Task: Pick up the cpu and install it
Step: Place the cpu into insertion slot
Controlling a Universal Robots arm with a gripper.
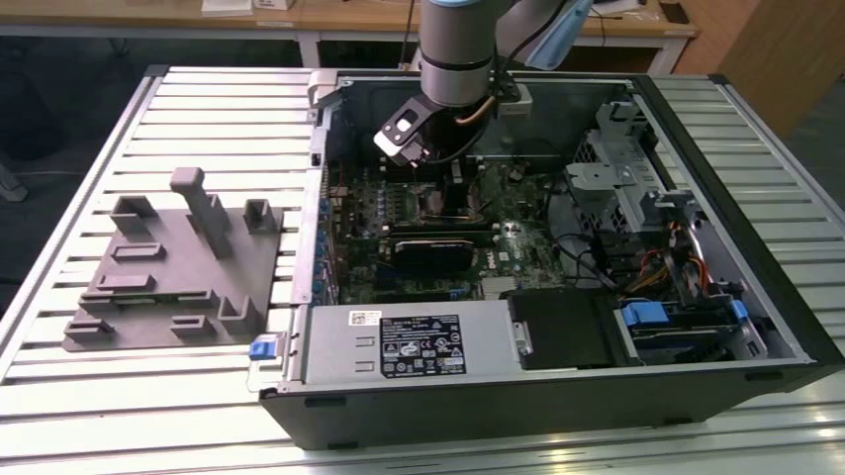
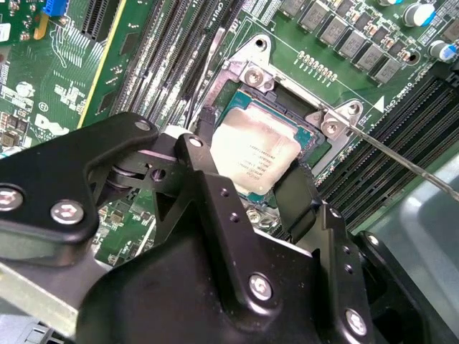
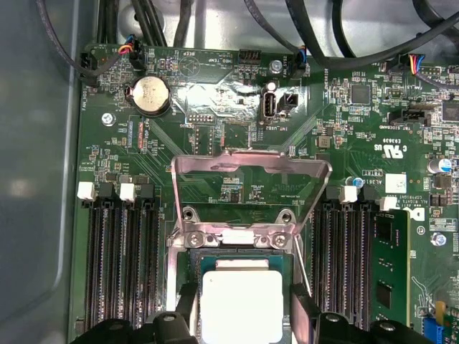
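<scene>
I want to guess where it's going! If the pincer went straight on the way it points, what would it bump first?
The cpu, probably. The pincer points down at it where it lies in its socket, whose metal cover is flipped open. How much gap is left, I cannot tell.

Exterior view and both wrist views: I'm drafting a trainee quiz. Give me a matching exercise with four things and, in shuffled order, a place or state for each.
1. cpu
2. hinged socket cover
3. coin battery
4. grey fixture plate

A. on the table, at the exterior view's left of the computer case
B. flipped up, open
C. at the socket, by the gripper
D. round, silvery, on the green board

Pairs: 1-C, 2-B, 3-D, 4-A
</scene>
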